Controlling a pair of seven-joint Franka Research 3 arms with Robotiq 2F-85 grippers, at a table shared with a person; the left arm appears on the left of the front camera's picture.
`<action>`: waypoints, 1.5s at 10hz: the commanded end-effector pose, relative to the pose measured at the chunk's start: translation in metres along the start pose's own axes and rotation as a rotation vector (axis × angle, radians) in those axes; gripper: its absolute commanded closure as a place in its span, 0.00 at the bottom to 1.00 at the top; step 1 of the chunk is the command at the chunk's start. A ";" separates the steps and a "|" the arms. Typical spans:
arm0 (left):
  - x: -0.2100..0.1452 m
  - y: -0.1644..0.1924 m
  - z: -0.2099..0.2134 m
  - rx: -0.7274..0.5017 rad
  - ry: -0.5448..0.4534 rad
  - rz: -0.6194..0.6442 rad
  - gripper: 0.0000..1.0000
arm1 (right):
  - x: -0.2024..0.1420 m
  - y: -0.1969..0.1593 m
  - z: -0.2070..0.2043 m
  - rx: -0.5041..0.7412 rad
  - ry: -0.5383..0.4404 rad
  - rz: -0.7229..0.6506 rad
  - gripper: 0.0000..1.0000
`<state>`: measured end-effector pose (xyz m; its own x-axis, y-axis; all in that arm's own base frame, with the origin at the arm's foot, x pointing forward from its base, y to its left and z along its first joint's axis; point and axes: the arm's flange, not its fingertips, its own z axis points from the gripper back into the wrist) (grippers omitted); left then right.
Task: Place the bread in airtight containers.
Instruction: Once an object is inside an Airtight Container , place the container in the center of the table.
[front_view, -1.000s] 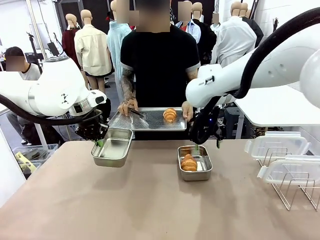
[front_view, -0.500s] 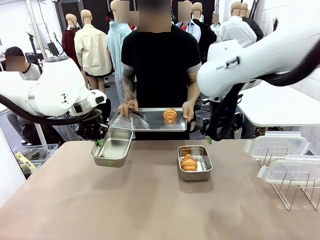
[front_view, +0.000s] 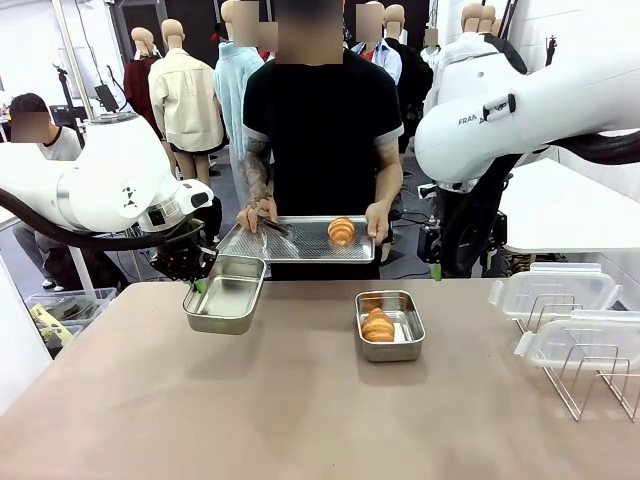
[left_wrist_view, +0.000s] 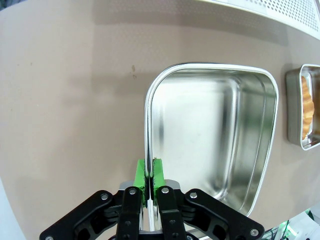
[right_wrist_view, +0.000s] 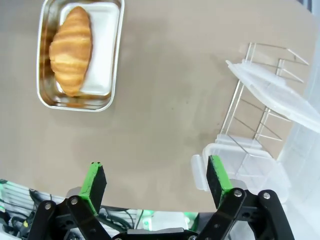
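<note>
At the left of the counter (front_view: 300, 420), the left pincer (left_wrist_view: 149, 167) is clamping the rim of the empty tin (front_view: 225, 293). It should be holding it level near the person's tray (front_view: 290, 245), where the second croissant (front_view: 341, 230) is lying. Spread and empty, the right pincer (right_wrist_view: 155, 169) is hovering beyond the filled tin (front_view: 390, 355).

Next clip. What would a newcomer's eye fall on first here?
The left gripper pinching the rim of an empty tin at the table's far left. Then one croissant lying in the middle tin, and a second croissant on the tray the person holds beyond the far edge.
</note>
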<state>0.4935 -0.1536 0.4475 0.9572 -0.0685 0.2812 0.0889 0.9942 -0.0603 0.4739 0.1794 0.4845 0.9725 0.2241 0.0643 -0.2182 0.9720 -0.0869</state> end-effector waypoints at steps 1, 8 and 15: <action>0.003 0.001 0.004 0.014 -0.008 -0.010 1.00 | 0.004 0.002 -0.003 0.004 0.005 -0.004 0.00; 0.003 0.001 0.004 0.014 -0.008 -0.010 1.00 | 0.004 0.002 -0.003 0.004 0.005 -0.004 0.00; 0.003 0.001 0.004 0.014 -0.008 -0.010 1.00 | 0.004 0.002 -0.003 0.004 0.005 -0.004 0.00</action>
<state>0.4935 -0.1536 0.4474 0.9572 -0.0685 0.2812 0.0889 0.9942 -0.0603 0.4751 0.1809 0.4811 0.9724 0.2262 0.0578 -0.2208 0.9714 -0.0876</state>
